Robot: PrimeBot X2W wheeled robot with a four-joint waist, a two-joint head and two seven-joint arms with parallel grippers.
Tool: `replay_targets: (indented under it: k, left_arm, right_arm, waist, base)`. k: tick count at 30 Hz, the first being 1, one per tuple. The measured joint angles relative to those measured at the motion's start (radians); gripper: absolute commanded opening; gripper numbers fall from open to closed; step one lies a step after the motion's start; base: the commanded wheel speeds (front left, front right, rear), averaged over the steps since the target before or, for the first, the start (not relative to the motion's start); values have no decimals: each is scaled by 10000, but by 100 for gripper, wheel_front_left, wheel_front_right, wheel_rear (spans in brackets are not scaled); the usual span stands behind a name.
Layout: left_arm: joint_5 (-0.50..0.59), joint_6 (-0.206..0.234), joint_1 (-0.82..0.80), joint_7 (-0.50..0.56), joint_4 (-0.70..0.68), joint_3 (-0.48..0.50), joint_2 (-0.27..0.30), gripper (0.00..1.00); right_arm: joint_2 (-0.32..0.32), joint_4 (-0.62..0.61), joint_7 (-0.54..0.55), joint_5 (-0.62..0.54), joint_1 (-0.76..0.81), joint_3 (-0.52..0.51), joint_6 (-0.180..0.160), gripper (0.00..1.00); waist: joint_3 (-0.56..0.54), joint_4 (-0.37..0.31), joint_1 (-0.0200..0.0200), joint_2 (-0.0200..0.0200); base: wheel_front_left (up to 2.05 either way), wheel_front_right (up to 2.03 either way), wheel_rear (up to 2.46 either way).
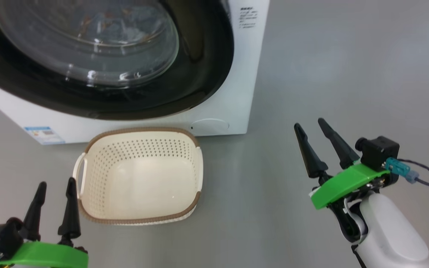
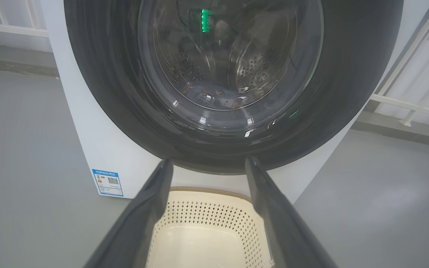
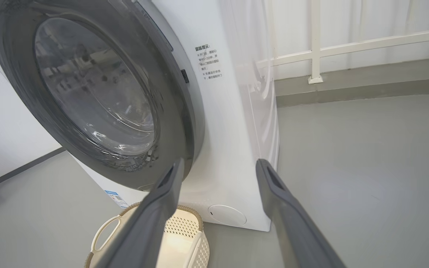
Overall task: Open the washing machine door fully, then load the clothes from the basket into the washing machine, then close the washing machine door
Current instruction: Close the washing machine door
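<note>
Grippers: we see the left gripper [image 1: 57, 182] and right gripper [image 1: 309, 123] spread and empty, with nothing left to carry.
Basket: the basket [image 1: 142, 130] sits bare on the floor, just near of the washing machine [image 1: 237, 104].
Door: the washing machine door [image 1: 207, 56] looks shut with the clothes [image 2: 214, 93] behind it, so we judge loading done.

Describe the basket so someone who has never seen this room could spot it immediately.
Start at the big white washing machine standing on the grey floor. Directly in front of its base, below the round black-rimmed door, sits the basket. Its cream perforated plastic walls, brown woven-look rim and side handles set it apart.
</note>
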Motion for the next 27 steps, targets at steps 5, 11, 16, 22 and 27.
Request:
replay_targets:
  k: [5,11,16,22,27]
  left_arm:
    - [29,0,315,0,21,117,56,100]
    - [111,0,558,0,23,157,130,100]
    - [121,0,681,0,21,230,148,100]
    - [209,0,923,0,17,318,174,100]
    - [259,0,1040,0,10,443,180,100]
  right_arm:
    - [-56,-25,0,0,424,-25,0,100]
    - [-217,-115,0,2,957,-213,0,100]
    - [-278,-159,0,2,1210,-359,0,100]
    - [-299,-265,0,-8,1557,-380,0,100]
    - [-362,-290,0,-8,1808,-451,0,100]
  waist:
    - [-337,-295,0,0]
    - [-702,-649,0,0]
    - [-861,-817,0,0]
    - [-1046,-933,-1,0]
    - [-1179,-1010,0,0]
  base:
    - [0,0,0]
    - [0,0,0]
    - [0,0,0]
    - [0,0,0]
    - [0,0,0]
